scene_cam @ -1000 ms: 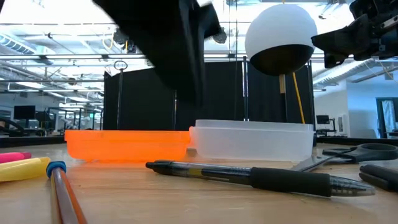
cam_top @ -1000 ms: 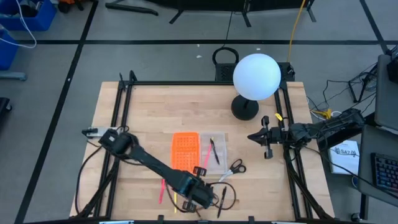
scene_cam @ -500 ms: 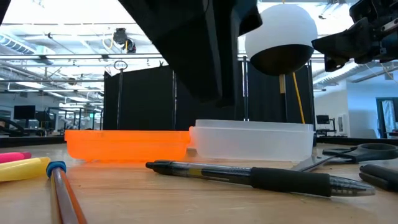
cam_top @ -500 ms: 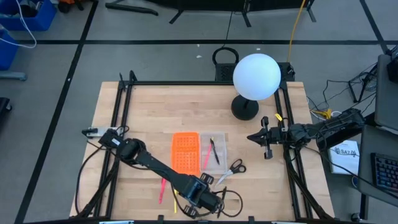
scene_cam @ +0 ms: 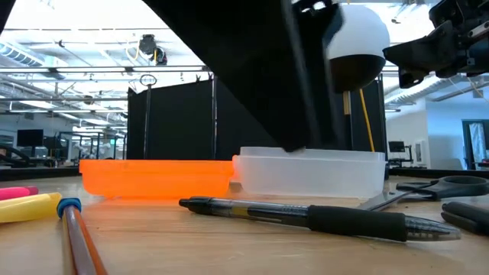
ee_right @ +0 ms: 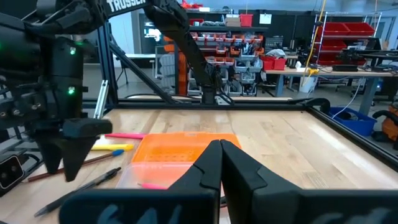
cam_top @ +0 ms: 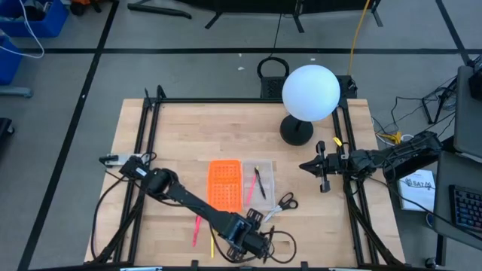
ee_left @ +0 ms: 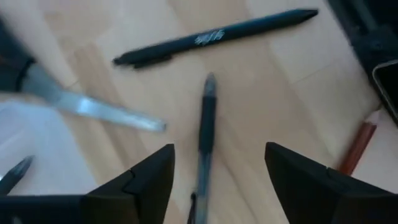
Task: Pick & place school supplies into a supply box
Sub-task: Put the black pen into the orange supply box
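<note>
Supply box point(cam_top: 258, 183): shallow clear plastic tray, rectangular, joined along one long side to an equal-sized orange perforated lid point(cam_top: 224, 184) lying open flat on the wooden table point(cam_top: 188, 135), near mid-table toward the front edge. Inside the clear tray: one dark pen point(cam_top: 260, 184) and one pink pen point(cam_top: 251, 188), both lengthwise.

Outside the box, counted from the high view: one pair of scissors point(cam_top: 280, 205) with black handles and silver blades, just beside the tray's front right corner; one pink pen point(cam_top: 195, 230) and one yellow pencil point(cam_top: 212, 245) on the table left of the left arm. Left wrist view adds two dark pens, one point(ee_left: 214, 37) lying crosswise, one point(ee_left: 204, 137) pointing between the fingers, plus a red-brown pencil point(ee_left: 359, 142) at the edge. Total further items under the arm: cannot tell.

Left pincer point(cam_top: 260, 242) low over the table's front edge, jaws spread wide, nothing held; dark pen directly between the fingers point(ee_left: 142, 183).

Right pincer point(cam_top: 304, 166) raised at the table's right side, jaws closed together, empty.

One white globe lamp point(cam_top: 309, 92) on a black base at the rear right.
</note>
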You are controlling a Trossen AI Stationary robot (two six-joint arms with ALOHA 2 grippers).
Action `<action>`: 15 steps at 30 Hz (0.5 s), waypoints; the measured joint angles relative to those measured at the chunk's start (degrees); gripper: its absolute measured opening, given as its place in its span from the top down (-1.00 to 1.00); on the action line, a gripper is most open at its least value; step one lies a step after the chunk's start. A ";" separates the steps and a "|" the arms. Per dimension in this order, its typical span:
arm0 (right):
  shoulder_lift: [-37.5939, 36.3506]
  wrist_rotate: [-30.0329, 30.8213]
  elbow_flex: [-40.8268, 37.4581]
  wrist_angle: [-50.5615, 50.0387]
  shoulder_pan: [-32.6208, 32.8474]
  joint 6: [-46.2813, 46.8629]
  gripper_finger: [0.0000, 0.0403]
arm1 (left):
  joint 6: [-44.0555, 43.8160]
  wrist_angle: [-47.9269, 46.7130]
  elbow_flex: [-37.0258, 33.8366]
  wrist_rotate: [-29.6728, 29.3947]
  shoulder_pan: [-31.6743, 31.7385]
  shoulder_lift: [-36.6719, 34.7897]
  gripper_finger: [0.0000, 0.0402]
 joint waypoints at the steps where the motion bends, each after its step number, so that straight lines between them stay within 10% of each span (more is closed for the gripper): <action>1: 0.01 0.01 -0.01 0.00 0.01 0.00 1.00 | 0.58 -0.07 -0.04 0.15 -0.06 0.18 -0.20; 15: 0.01 0.06 -0.01 -0.02 0.01 0.02 1.00 | 0.50 3.58 -7.76 -0.23 1.19 0.29 0.10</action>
